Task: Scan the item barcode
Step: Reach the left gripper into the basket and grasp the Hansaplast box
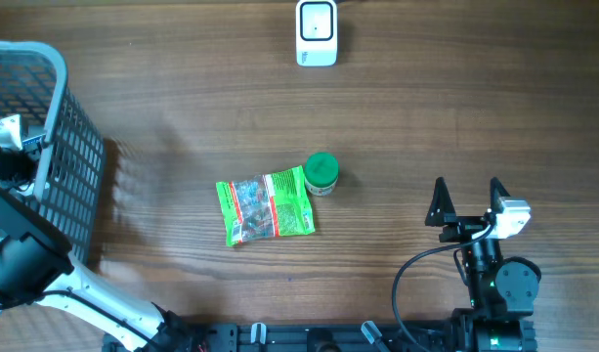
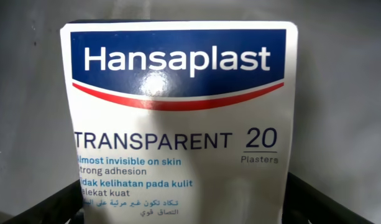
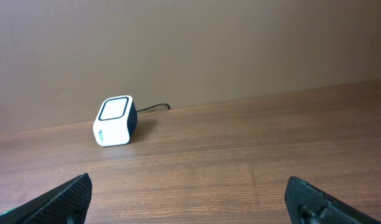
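Pick-up step: white-blue Hansaplast plaster box (image 2: 178,124) between your left fingers (image 2: 41,208), in grey mesh basket (image 1: 79,176); grip cannot tell. Your right fingers (image 3: 59,199) open, empty. Next you lift box, face barcode to white cube scanner (image 1: 317,34).

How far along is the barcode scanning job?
Done: nothing visibly; no item is at the white scanner. In hand: the left claw straddles a Hansaplast plasters box at the basket, grip unclear. Left: lift it and show its barcode; the right claw hangs open.
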You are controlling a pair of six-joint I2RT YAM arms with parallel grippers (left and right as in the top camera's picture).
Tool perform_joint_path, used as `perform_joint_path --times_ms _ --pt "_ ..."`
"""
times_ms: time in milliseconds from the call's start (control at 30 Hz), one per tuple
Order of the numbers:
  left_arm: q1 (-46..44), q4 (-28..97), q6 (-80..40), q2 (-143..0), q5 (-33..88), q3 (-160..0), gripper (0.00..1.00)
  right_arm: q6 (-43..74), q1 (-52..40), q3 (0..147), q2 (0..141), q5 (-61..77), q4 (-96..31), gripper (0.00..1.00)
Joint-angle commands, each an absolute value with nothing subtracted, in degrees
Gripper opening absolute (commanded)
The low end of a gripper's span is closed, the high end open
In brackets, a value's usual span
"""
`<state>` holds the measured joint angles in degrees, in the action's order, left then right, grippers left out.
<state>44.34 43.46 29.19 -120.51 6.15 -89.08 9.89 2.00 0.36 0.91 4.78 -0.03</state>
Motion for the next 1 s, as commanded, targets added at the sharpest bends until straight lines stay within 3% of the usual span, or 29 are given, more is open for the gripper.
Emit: perform_joint_path --times_ms 0,67,100,133,167,467,567,700,967 --pt "44.5 44.5 27.6 -121.5 8.3 -88.7 0.74 10.6 1.7 0.3 0.6 4.0 0.1 1.00" --pt "44.5 44.9 27.7 -121.5 8.3 -88.7 0.65 10.6 1.7 0.3 0.6 4.0 0.1 1.00" --pt "44.5 44.8 27.6 -121.5 8.3 -88.7 0.51 10.6 1.7 0.3 0.6 4.0 0.1 1.00" --pt "44.5 44.7 27.6 -121.5 8.3 -88.7 0.45 10.6 1.7 0.3 0.6 4.0 0.1 1.00" --pt "44.5 44.6 27.6 -121.4 8.3 -88.7 0.44 10.6 1.7 0.3 0.6 4.0 0.1 1.00" --pt "44.5 44.8 21.4 -114.6 8.1 -93.4 0.46 10.6 1.7 0.3 0.6 4.0 0.1 0.99" --pt "44.5 44.8 16.9 -108.6 8.1 -94.4 0.52 10.6 1.7 0.3 0.6 4.0 0.1 1.00" --pt "44.4 44.9 12.6 -98.5 10.1 -94.5 0.54 10.6 1.7 0.3 0.6 4.0 0.1 1.00" --pt "38.7 44.8 6.5 -78.6 48.4 -94.5 0.54 10.6 1.7 0.3 0.6 4.0 0.1 1.00"
